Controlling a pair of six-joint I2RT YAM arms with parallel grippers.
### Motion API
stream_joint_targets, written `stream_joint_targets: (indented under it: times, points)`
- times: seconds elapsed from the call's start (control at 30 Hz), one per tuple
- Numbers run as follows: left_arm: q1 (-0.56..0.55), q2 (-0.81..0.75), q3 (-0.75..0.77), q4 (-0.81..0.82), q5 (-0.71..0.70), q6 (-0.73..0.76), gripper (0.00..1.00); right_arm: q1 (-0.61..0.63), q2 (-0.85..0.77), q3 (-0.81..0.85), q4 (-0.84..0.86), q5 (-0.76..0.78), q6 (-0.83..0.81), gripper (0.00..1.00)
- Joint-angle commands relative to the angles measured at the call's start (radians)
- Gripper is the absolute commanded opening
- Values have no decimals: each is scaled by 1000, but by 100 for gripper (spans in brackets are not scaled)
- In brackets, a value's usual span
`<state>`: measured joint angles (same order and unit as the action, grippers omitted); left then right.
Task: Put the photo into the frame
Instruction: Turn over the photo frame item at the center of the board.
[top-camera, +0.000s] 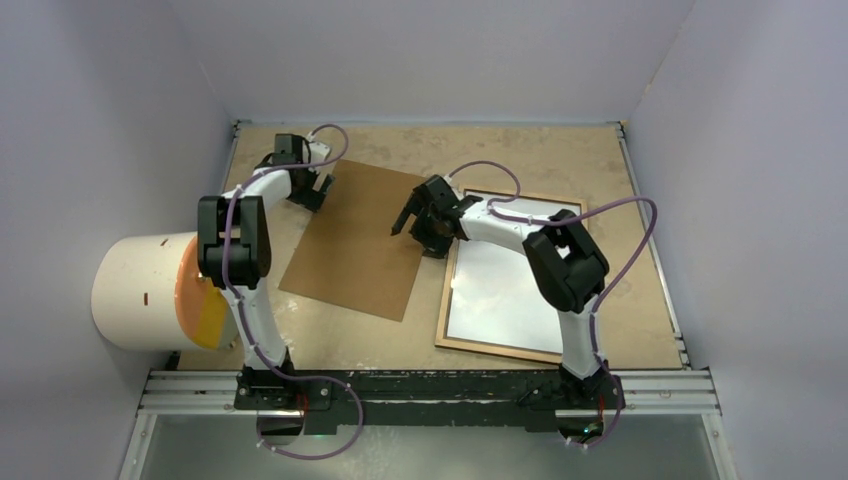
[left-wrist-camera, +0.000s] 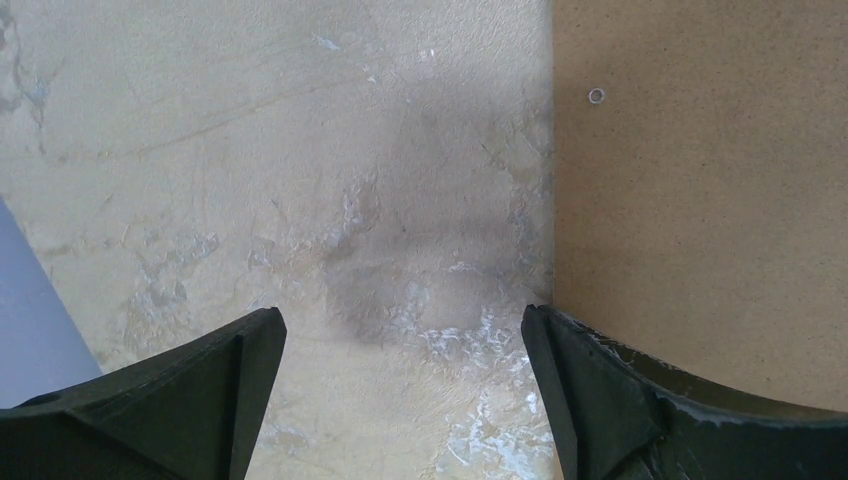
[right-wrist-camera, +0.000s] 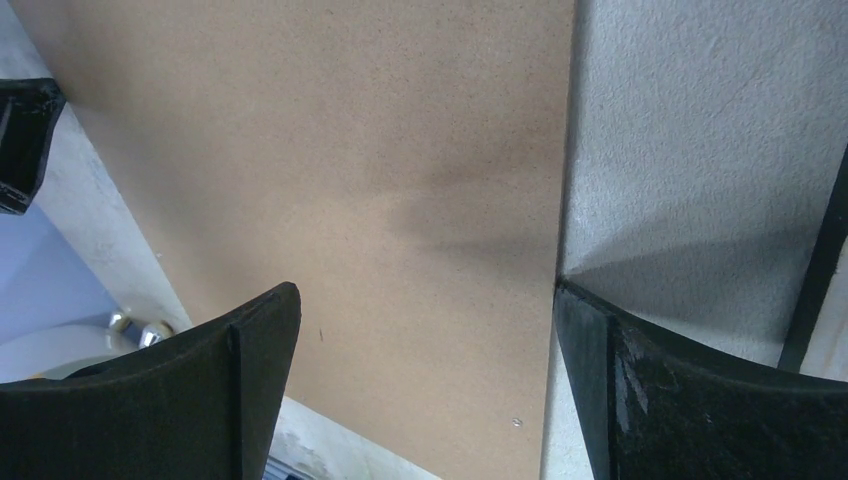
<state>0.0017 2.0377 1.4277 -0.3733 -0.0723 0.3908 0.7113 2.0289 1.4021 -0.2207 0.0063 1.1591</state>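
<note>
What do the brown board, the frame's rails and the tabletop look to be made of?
Brown board: likely hardboard or fibreboard, matte, finely speckled face. Frame: light bare-looking wood rails on the side showing; the panel inside gleams, glass or glossy sheet, cannot tell. Table: probably pressed wood, matte, scuffed with pale patches.

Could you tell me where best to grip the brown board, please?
Probably its left edge near the far corner, coming from the left: the board lies flat and thin, so only an edge offers purchase, and the open left gripper hangs right there.
</note>
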Motion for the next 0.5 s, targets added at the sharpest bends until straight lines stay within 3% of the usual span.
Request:
stream_joint_targets:
  times: [0.0,0.47]
  points:
    - [-55,49,-87,-187,162,26,100,-3,76,-18,19,-25,42,99]
    - [-106,49,-88,-228,257,56,100,-47,-128,-114,460,-300,99,95]
